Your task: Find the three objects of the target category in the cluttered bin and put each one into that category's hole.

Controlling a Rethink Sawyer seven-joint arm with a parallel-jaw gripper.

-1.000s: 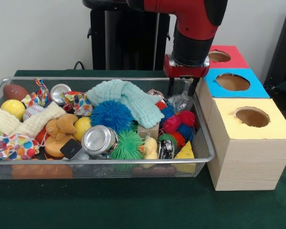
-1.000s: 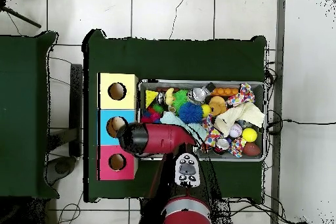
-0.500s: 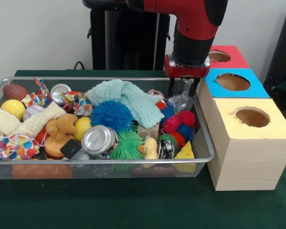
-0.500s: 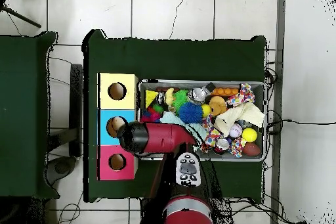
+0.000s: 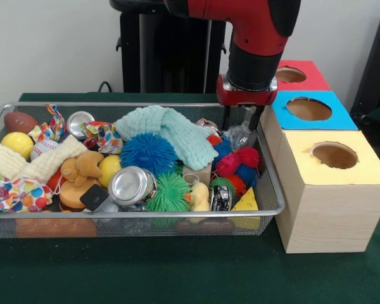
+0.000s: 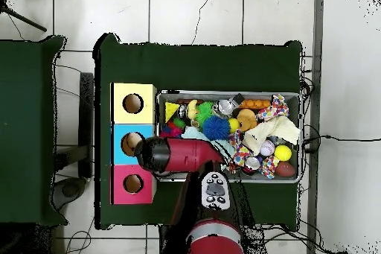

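Observation:
My gripper (image 5: 242,119) hangs open at the far right end of the wire bin (image 5: 145,214), its two dark fingers straddling a crumpled clear plastic piece (image 5: 239,135) without closing on it. Just in front of it lie red and blue spiky balls (image 5: 235,164). Crushed silver cans lie in the bin's front middle (image 5: 132,186) and far left (image 5: 79,122). To the right stand three boxes with round holes: yellow (image 5: 332,190), blue (image 5: 309,108), red (image 5: 291,75). In the overhead view the red arm (image 6: 178,154) hides the gripper.
The bin also holds a mint cloth (image 5: 171,133), a blue spiky ball (image 5: 148,152), a green spiky ball (image 5: 169,192), plush toys, several balls and patterned fabric (image 5: 12,190). The blue box stands close beside the gripper's right finger. Green cloth covers the table (image 5: 177,272).
The arm has shifted very slightly to the left in the front view; the gripper stays open over the same spot. Nothing in the bin has moved.

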